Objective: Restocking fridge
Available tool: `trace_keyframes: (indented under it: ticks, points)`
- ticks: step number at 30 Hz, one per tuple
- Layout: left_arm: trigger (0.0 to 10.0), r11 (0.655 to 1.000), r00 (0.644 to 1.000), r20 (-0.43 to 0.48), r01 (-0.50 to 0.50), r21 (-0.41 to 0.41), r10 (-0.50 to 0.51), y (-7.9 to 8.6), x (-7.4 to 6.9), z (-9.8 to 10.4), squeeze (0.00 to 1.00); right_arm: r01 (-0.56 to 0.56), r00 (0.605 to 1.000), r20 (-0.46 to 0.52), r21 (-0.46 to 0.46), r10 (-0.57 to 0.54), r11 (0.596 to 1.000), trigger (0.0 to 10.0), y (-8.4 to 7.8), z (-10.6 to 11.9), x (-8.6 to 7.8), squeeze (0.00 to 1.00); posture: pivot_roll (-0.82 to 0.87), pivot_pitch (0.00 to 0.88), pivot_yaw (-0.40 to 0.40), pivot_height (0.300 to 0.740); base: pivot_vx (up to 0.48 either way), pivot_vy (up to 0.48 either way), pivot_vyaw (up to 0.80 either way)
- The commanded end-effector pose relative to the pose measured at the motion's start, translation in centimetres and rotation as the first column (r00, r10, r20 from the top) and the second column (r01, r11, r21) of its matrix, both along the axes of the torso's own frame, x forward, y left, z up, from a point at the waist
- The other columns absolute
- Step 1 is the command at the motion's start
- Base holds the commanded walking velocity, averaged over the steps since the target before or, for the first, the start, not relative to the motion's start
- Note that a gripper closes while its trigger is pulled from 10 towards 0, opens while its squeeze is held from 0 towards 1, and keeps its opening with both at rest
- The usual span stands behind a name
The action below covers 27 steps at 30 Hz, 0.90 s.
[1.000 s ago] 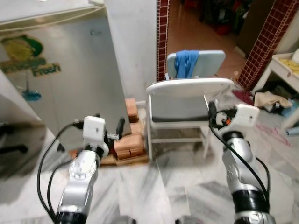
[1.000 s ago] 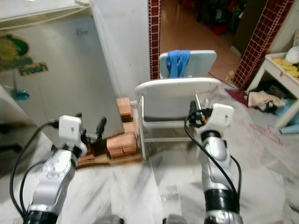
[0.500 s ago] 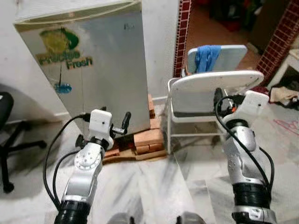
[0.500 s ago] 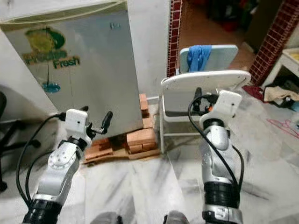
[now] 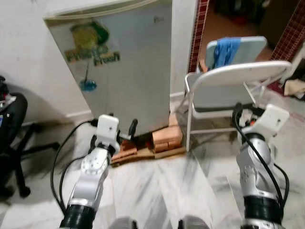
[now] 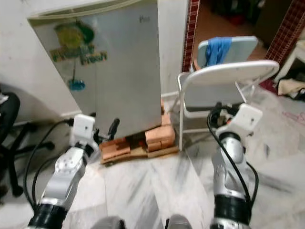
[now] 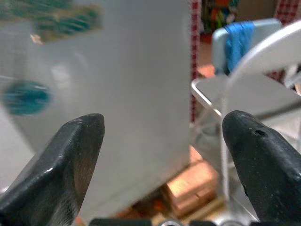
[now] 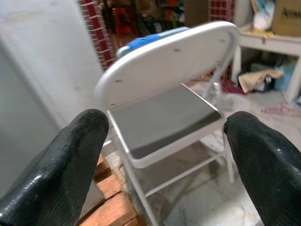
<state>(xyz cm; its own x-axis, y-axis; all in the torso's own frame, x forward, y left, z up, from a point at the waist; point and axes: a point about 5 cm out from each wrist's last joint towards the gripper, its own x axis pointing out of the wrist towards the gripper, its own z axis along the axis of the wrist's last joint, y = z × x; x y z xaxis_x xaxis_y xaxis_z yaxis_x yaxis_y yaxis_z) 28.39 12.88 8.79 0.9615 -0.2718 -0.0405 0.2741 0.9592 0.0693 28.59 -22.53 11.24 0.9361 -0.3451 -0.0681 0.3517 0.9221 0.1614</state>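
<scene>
White folding chair (image 5: 237,88) ahead of the right claw, blue cloth (image 5: 225,50) draped over a second chair (image 5: 248,46) behind it, stacked bricks (image 5: 164,138) on a wooden pallet (image 5: 143,155) just beyond the left claw, black office chair (image 5: 12,138) far to its left, marbled floor (image 5: 162,191) below

Even, fairly bright indoor light with soft shadows under the fridge (image 5: 119,71) and chair (image 5: 233,90); head views were motion-smeared on the floor (image 5: 162,191), left wrist view blurred on the fridge decal, wrist-view fingertips (image 7: 70,165) fairly sharp.
</scene>
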Motion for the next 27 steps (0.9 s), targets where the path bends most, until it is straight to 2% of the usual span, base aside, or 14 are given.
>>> trace_keyframes:
  ticks: [1,7,12,16,18,22,23,27]
  points:
    - [10.0,0.998,0.998,-0.017,-0.057,0.015,0.058,1.7,-0.4,-0.4,0.0,-0.085,0.996,0.005,-0.004,0.085,0.996,10.0,2.0,0.1,0.2,0.0,-0.11,0.0,0.034,0.74,0.0,0.458,-0.58]
    - [10.0,0.999,0.999,0.007,-0.036,0.014,0.036,1.8,-0.6,0.5,0.0,-0.088,0.995,-0.036,0.0,0.088,0.996,10.0,2.5,-1.6,-0.3,0.0,-0.09,0.0,0.048,0.74,0.0,0.458,-0.8]
    - [10.0,0.999,0.999,0.017,-0.029,0.023,0.029,1.6,-0.3,0.9,0.0,-0.088,0.996,-0.011,0.018,0.088,0.996,10.0,2.8,-1.0,0.0,0.0,-0.09,0.0,0.033,0.74,0.0,0.45,-0.75]
    - [10.0,0.999,0.999,0.031,-0.018,0.029,0.018,1.4,-0.3,1.1,0.0,-0.137,0.991,0.013,0.001,0.137,0.991,10.0,3.1,-0.6,-0.1,0.0,-0.08,0.0,0.035,0.74,0.0,0.458,0.0]
    - [10.0,0.998,0.998,0.054,0.01,0.068,-0.014,1.5,-0.6,1.2,0.0,-0.143,0.99,0.011,0.009,0.143,0.99,10.0,3.6,-1.2,-0.2,0.0,-0.07,0.0,0.047,0.74,0.0,0.48,0.0]
    - [10.0,0.998,0.999,0.034,-0.025,0.051,0.023,2.5,-1.2,1.0,0.0,-0.209,0.977,0.032,-0.047,0.21,0.977,10.0,5.3,-0.5,-0.1,0.0,-0.05,0.017,0.044,0.74,0.0,0.48,0.0]
    - [10.0,0.998,0.999,0.028,-0.034,0.054,0.033,2.9,-1.6,0.9,0.0,-0.26,0.964,0.037,-0.079,0.263,0.962,10.0,6.2,-0.3,-0.4,0.0,-0.04,0.024,0.038,0.74,0.0,0.48,0.0]
    - [10.0,0.996,0.997,0.022,-0.073,0.051,0.072,3.2,-2.2,0.6,0.0,-0.304,0.951,0.024,-0.101,0.308,0.947,10.0,6.6,-0.4,-0.7,0.0,-0.03,0.024,0.01,0.74,0.0,0.48,0.0]
